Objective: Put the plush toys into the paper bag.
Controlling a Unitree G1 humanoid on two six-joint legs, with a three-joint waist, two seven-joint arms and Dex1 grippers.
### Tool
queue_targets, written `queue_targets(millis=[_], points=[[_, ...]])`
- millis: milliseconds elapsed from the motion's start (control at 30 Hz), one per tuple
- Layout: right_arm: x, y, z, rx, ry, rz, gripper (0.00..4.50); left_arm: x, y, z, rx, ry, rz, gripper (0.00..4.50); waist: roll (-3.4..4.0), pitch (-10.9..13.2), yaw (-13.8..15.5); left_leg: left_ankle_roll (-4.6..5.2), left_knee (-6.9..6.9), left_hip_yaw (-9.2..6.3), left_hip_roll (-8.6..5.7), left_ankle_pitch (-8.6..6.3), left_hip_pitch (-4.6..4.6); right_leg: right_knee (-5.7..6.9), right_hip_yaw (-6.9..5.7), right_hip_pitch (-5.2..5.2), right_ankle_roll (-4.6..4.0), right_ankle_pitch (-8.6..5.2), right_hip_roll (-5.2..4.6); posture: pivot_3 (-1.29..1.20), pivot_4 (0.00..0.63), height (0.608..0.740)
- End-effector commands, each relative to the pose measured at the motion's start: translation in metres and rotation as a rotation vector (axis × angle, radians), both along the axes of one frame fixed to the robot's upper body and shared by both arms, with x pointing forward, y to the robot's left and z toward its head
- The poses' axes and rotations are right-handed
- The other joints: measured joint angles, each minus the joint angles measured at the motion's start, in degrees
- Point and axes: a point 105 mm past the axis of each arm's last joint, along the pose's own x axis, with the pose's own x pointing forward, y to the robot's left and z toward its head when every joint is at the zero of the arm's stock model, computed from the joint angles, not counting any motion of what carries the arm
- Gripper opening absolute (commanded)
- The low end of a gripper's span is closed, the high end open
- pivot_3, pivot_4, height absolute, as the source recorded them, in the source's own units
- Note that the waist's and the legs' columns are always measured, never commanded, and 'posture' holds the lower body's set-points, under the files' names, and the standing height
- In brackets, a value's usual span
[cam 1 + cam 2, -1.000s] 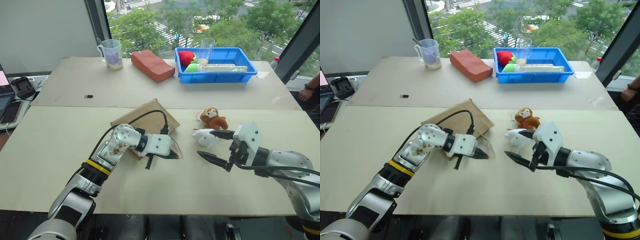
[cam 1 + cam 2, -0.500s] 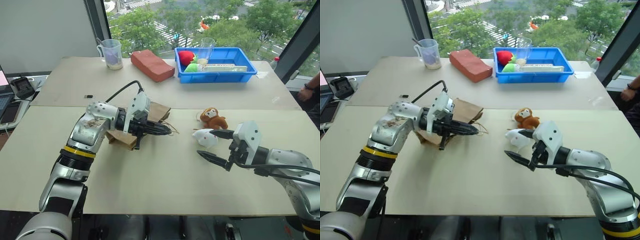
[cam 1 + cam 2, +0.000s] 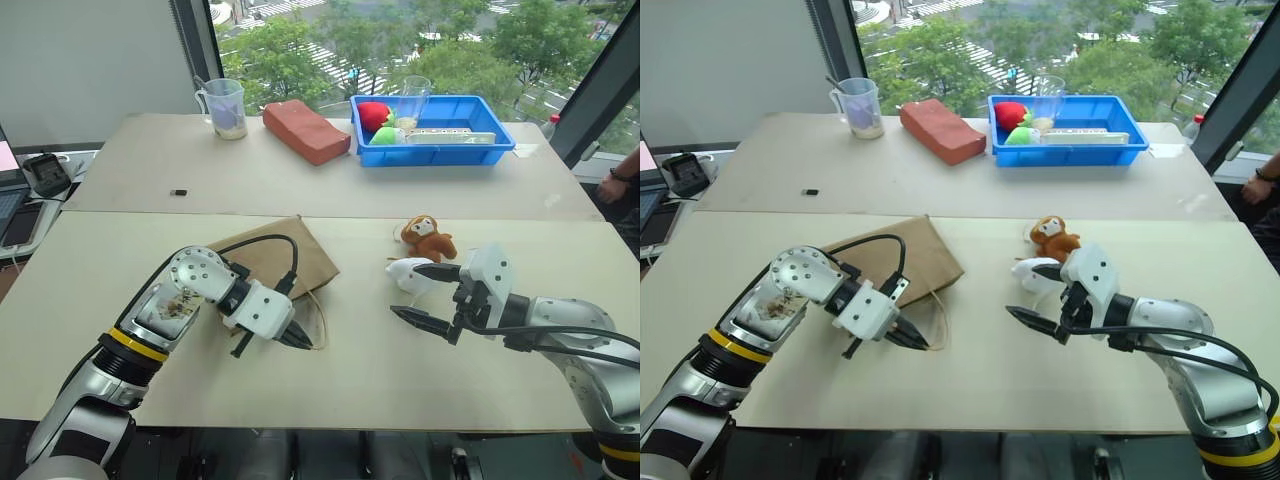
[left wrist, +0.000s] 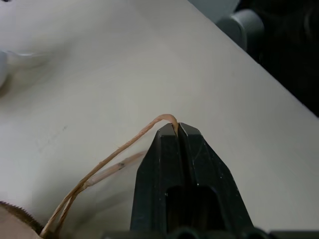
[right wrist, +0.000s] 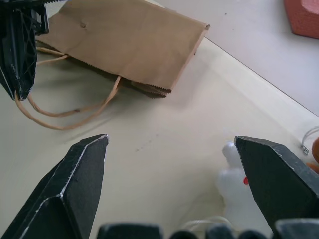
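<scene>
The brown paper bag (image 3: 285, 258) lies flat on the near table, handles toward the front edge. My left gripper (image 3: 302, 343) is shut on one cord handle (image 4: 115, 154), just off the bag's front right corner; the wrist view shows the cord pinched at the fingertips (image 4: 175, 130). The white plush toy (image 3: 407, 274) lies right of the bag, the brown monkey (image 3: 426, 238) just behind it. My right gripper (image 3: 424, 295) stands open and level next to the white toy (image 5: 234, 191), its upper finger over the toy, with nothing gripped. The right wrist view faces the bag (image 5: 129, 42).
On the far table stand a blue bin (image 3: 432, 152) with red and green soft items and a glass, a reddish brick block (image 3: 305, 131) and a measuring cup (image 3: 225, 108). Electronics sit at the left edge. A person's hand (image 3: 612, 186) shows at the right edge.
My left gripper lifted the bag by its handle, swung it back and left, then brought it down again; the bag now lies flat slightly further left. The right gripper kept still.
</scene>
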Motion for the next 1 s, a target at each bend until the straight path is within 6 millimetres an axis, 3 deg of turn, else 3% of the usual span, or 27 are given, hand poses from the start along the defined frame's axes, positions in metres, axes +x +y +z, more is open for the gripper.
queue_targets(millis=[33, 100, 200, 333, 467, 533, 633, 1000], points=[[-0.001, 0.002, 0.009, -0.002, -0.053, 0.021, 4.50, 0.017, 0.011, -0.002, 0.035, -0.153, 0.003, 0.04, 0.00, 0.0, -0.1, 0.00, 0.03, 0.00, 0.00, 0.00, -0.02, 0.00, 0.00, -0.01, 0.00, 0.00, 0.01, 0.00, 0.150, 0.740], [-0.001, 0.002, 0.007, -0.001, -0.052, 0.019, 4.50, 0.018, 0.014, -0.003, 0.022, -0.153, 0.017, 0.04, 0.00, 0.0, -0.2, 0.01, 0.02, 0.01, 0.00, 0.00, -0.01, 0.01, 0.00, -0.03, 0.00, 0.00, 0.03, 0.00, 0.150, 0.740], [-0.002, 0.002, 0.006, 0.001, -0.050, 0.019, 4.50, 0.013, 0.014, 0.005, -0.043, -0.062, 0.062, 0.97, 0.00, 0.0, -0.3, 0.02, -0.01, 0.00, 0.04, -0.01, -0.03, 0.04, -0.03, -0.08, 0.01, 0.00, 0.06, 0.00, 0.150, 0.740], [0.000, 0.002, 0.006, 0.006, -0.053, 0.018, 4.50, 0.011, 0.011, 0.046, -0.219, 0.164, 0.212, 2.73, 0.00, 0.0, -0.4, 0.05, 0.01, -0.04, 0.08, -0.03, -0.13, 0.05, -0.06, -0.14, 0.02, 0.00, 0.07, 0.00, 0.150, 0.740], [0.002, 0.002, 0.007, 0.011, -0.058, 0.015, 4.50, 0.029, 0.027, 0.070, -0.278, 0.176, 0.347, 4.46, 0.01, 0.0, -0.4, 0.05, 0.07, -0.05, 0.08, -0.03, -0.04, 0.08, -0.07, -0.06, 0.04, -0.02, 0.08, 0.00, 0.150, 0.740], [0.003, 0.003, 0.007, 0.014, -0.061, 0.019, 4.50, 0.041, 0.039, 0.073, -0.269, 0.126, 0.400, 4.46, 0.01, 0.0, -0.4, 0.05, 0.06, -0.03, 0.07, -0.03, 0.05, 0.08, -0.06, 0.00, 0.05, -0.02, 0.10, 0.00, 0.150, 0.740], [0.004, 0.009, 0.007, 0.023, -0.066, 0.038, 4.50, 0.056, 0.055, 0.059, -0.165, -0.047, 0.399, 4.46, 0.01, 0.0, -0.5, 0.05, 0.01, 0.01, -0.01, -0.03, 0.08, 0.09, -0.05, -0.01, 0.04, -0.02, 0.13, 0.00, 0.150, 0.740], [0.002, 0.010, 0.008, 0.032, -0.068, 0.023, 4.50, 0.049, 0.072, 0.015, -0.019, -0.167, 0.283, 4.46, 0.01, 0.0, -0.2, 0.06, -0.01, 0.01, 0.02, -0.04, -0.10, 0.00, -0.09, -0.12, 0.03, -0.01, 0.04, 0.00, 0.150, 0.740]])
